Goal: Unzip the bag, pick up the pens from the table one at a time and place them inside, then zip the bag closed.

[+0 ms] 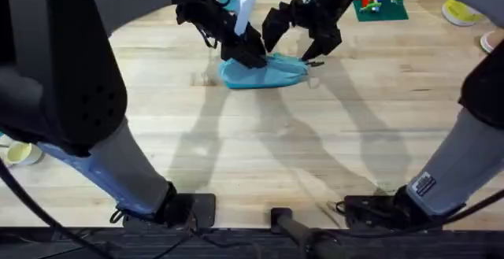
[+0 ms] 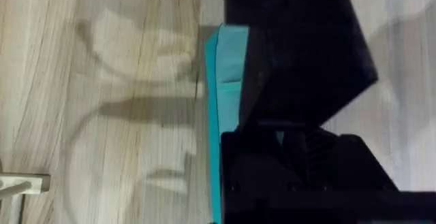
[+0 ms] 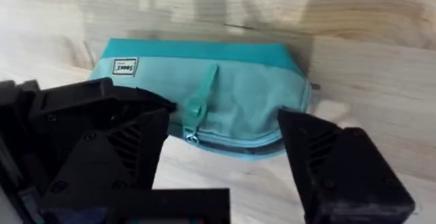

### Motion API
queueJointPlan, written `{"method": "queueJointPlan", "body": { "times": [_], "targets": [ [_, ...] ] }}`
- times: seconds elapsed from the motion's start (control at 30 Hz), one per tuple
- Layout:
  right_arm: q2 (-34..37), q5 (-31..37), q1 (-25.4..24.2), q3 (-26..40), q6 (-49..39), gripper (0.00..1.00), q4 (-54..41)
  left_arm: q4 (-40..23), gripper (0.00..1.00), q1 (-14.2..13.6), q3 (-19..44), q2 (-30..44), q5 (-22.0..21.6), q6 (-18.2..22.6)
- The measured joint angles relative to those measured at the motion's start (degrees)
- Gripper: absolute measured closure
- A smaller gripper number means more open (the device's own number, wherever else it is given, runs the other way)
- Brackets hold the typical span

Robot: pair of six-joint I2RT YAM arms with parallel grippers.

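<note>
Teal pencil pouch [image 1: 264,72] lies on the wooden table [image 1: 260,149], far-centre. Left gripper [image 1: 246,54] is down on the pouch's left end, pinching fabric, by the look of the left wrist cam. Right gripper [image 3: 225,159] hovers w/ fingers spread wide, just short of the zipper pull [image 3: 197,108]. Zipper looks partly open, no pens on the table, so prob. at the re-zip step.

Overhead high — wrists close on bag [image 3: 225,108]
</note>
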Motion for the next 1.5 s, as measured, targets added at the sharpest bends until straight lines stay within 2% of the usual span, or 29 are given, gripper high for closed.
{"method": "queueJointPlan", "body": {
  "times": [0.17, 0.27, 0.6, 0.83, 0.9, 0.97, 1.0, 1.5],
  "targets": [
    [0.9, 0.6, 1.0, 0.0, -0.2, 0.057, -0.2, 0.0, 0.959, 0.0, 0.0, 0.0, 0.0, 0.0],
    [1.1, 1.3, 1.5, 0.0, -0.2, 0.098, -0.3, 0.0, 0.959, 0.0, 0.0, 0.0, 0.0, 0.0],
    [1.9, 2.7, 1.7, 0.0, -0.2, 0.344, -0.4, -0.1, 0.959, 0.0, 0.0, 0.0, 0.0, -0.7],
    [2.0, 3.0, 1.7, 0.0, -0.2, 0.61, -0.4, -0.4, 0.959, 0.1, 0.0, 0.0, -0.2, -0.7],
    [2.0, 2.7, 1.7, 0.0, -0.2, 0.744, -0.5, -0.4, 0.959, 0.1, 0.0, 0.0, -0.2, -0.6],
    [2.1, 2.4, 1.7, -0.1, 0.1, 0.93, -0.8, -0.6, 0.959, 0.1, 0.0, 0.0, -0.4, -0.7],
    [2.2, 2.1, 1.7, -0.1, 0.0, 0.956, -1.1, -0.7, 0.959, 0.1, -0.1, 0.0, -0.5, -0.7],
    [2.6, 1.0, 1.5, -0.1, 0.0, 0.969, -1.9, -0.9, 0.959, 0.1, -0.1, 0.0, -0.6, -0.6]
  ]
}}
